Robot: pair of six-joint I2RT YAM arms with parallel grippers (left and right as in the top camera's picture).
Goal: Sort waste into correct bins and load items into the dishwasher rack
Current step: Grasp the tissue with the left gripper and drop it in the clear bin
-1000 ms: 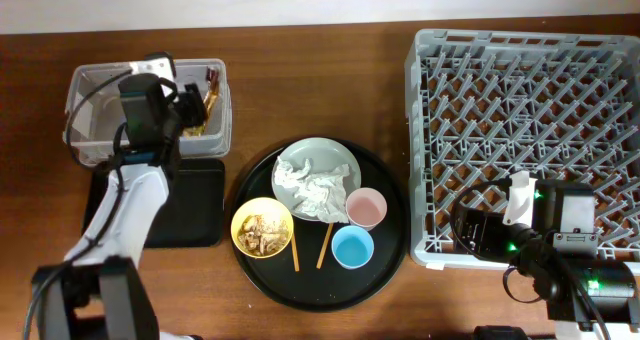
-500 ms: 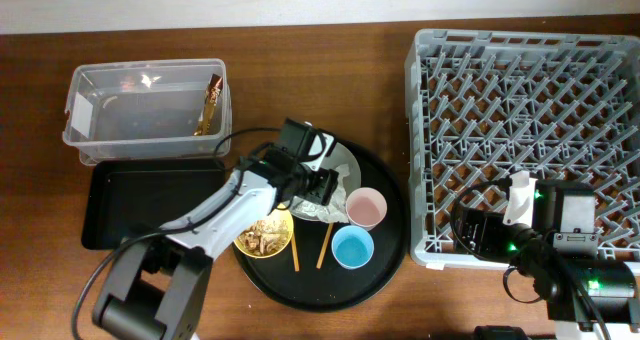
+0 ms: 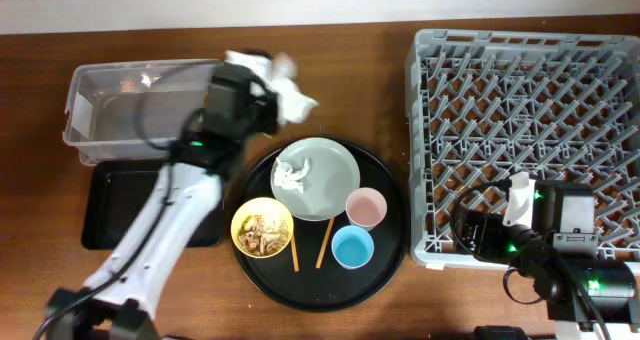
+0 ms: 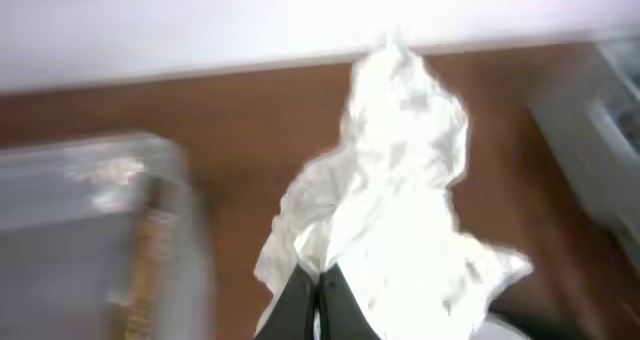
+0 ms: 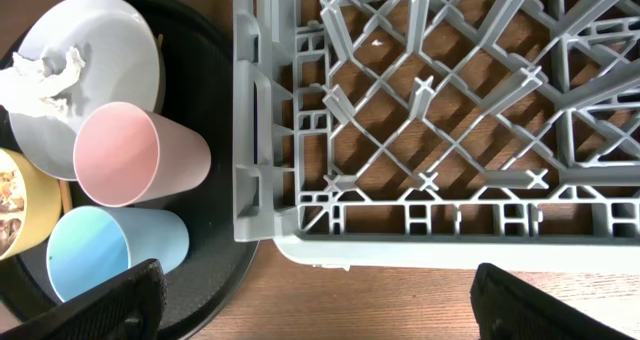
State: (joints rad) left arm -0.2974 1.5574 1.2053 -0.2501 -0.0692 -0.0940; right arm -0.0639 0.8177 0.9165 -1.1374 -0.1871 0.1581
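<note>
My left gripper (image 3: 268,92) is shut on a crumpled white tissue (image 3: 292,98), held in the air just beyond the right end of the clear tub (image 3: 100,115). In the left wrist view the tissue (image 4: 400,180) fans out from the closed jaws of the left gripper (image 4: 320,302). Another tissue (image 3: 293,172) lies on the grey-green plate (image 3: 335,160). Beside the plate sit the yellow bowl (image 3: 262,228) of food scraps, the pink cup (image 3: 366,208) and the blue cup (image 3: 352,247). My right gripper (image 5: 315,310) stands open at the dishwasher rack's (image 3: 530,110) front-left corner.
The dishes sit on a round black tray (image 3: 300,285) with two chopsticks (image 3: 325,242). The flat black tray (image 3: 110,215) lies in front of the tub, partly under my left arm. A brown wrapper (image 4: 150,245) shows blurred inside the tub.
My left gripper went from the tub to the plate, shut on a tissue and lifted it back up beside the tub. The right arm has not moved.
</note>
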